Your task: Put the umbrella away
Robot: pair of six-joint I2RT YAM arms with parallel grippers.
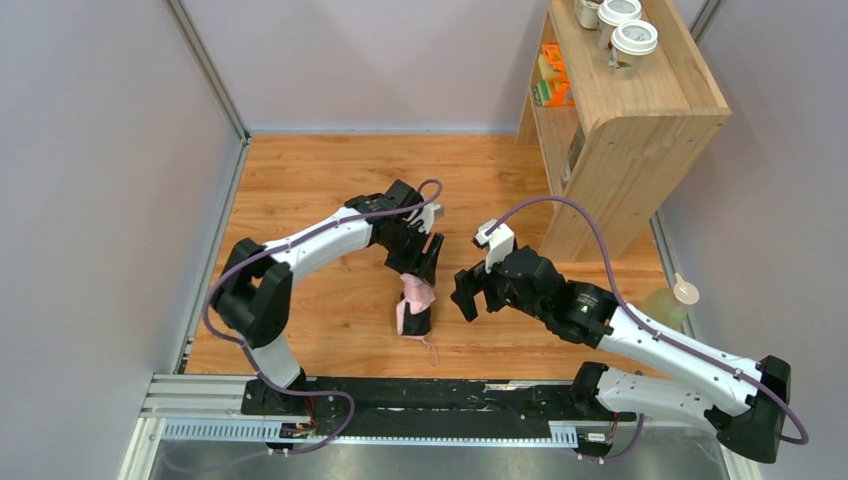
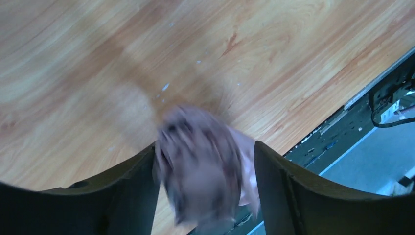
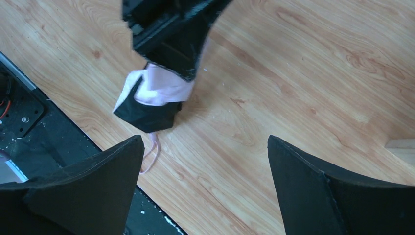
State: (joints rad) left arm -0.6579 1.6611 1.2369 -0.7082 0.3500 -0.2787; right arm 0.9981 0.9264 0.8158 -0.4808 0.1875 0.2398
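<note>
Found the umbrella (image 1: 415,308) just released at its upper end by the opening fingers of the left gripper (image 1: 420,272), directly below the tips. Noted as a short folded bundle, pink above and black below, long axis close to upright, leaning toward the arm bases. Cannot confirm whether its lower end touches the table (image 1: 300,200). Observed the wrist loop (image 1: 432,350) trailing beyond that lower end. Recorded the right gripper (image 1: 472,300) spread and empty, just beside the bundle, which sits to the left of its fingers. Located the shelf (image 1: 620,140) well apart, behind the right gripper. Judged the left arm nearer, releasing the load.
</note>
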